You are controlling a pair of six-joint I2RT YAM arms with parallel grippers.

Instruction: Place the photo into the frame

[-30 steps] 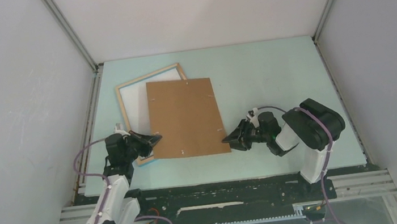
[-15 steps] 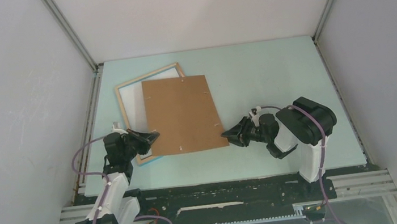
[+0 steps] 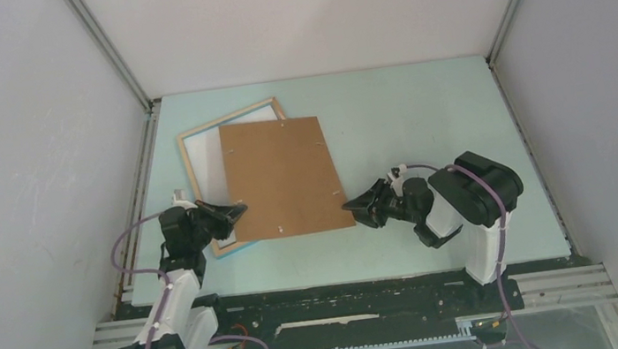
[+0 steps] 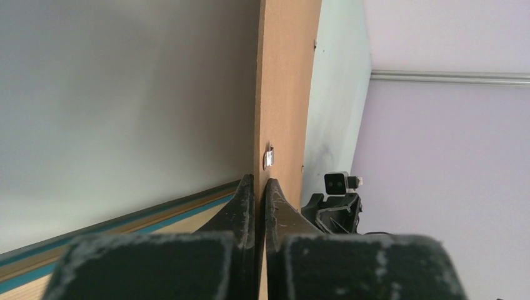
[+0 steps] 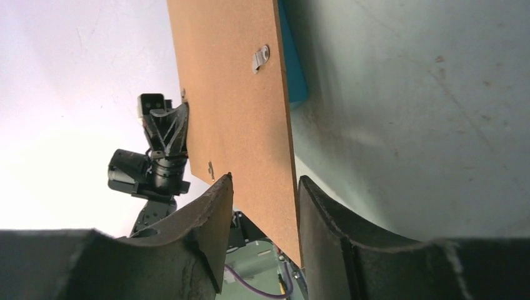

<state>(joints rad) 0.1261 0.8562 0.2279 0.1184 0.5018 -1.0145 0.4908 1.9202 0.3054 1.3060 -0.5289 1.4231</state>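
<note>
Brown rectangular backing board (image 3: 281, 178), clamped by the left gripper (image 3: 241, 208) and merely straddled by the parted right gripper (image 3: 347, 208), could pivot (one-sided hold) and shove the light-wood, teal-fronted frame (image 3: 227, 119) beneath, white-backed photo (image 3: 208, 165) seemingly inside.

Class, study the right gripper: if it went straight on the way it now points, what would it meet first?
The brown backing board. The right gripper points left at the board's near right corner, and its wrist view shows that edge lying between the open fingers, so contact looks immediate.
</note>
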